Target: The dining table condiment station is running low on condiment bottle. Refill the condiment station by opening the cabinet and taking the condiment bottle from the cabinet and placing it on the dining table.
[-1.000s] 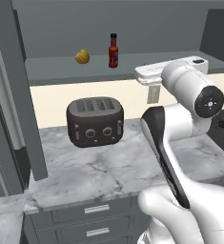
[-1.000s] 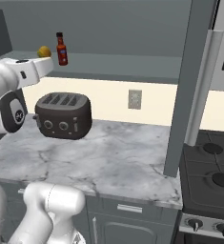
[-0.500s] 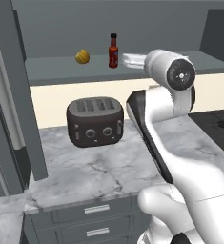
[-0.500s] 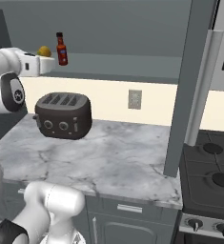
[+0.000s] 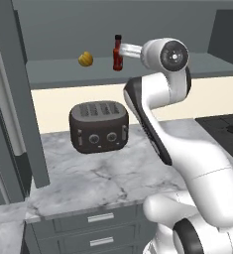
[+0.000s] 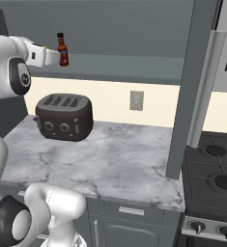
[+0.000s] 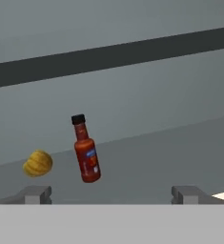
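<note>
Up on the open cabinet (image 5: 138, 69) shelf we see the condiment bottle (image 5: 117, 53), standing upright with its black cap on, and a round yellow-orange item (image 5: 86, 59) on the same shelf, apart from it on the far side from the arm. In the left base view the white wrist crosses in front of the bottle's upper body, so part of the red body is hidden there, and we cannot make out the fingers themselves. In the right base view the forearm ends just at the bottle (image 6: 63, 49), and the yellow item is covered by the arm.

From the hand view, our tool (image 7: 112, 193) shows its two finger tips (image 7: 36, 193) set wide apart at the bottom edge, jaws spread fully and holding nothing. The bottle (image 7: 86, 150) appears between them and ahead, closer to the finger tip on the yellow item's (image 7: 37, 163) side; it looks tilted, which is the roll of the camera. How near the tips are to the bottle we can only guess; probably close but not touching.

Below the shelf, a dark toaster (image 5: 99, 127) sits on the marble worktop (image 5: 118, 173), with drawers (image 5: 100, 229) under its front edge, partly cut off by the robot's base.
</note>
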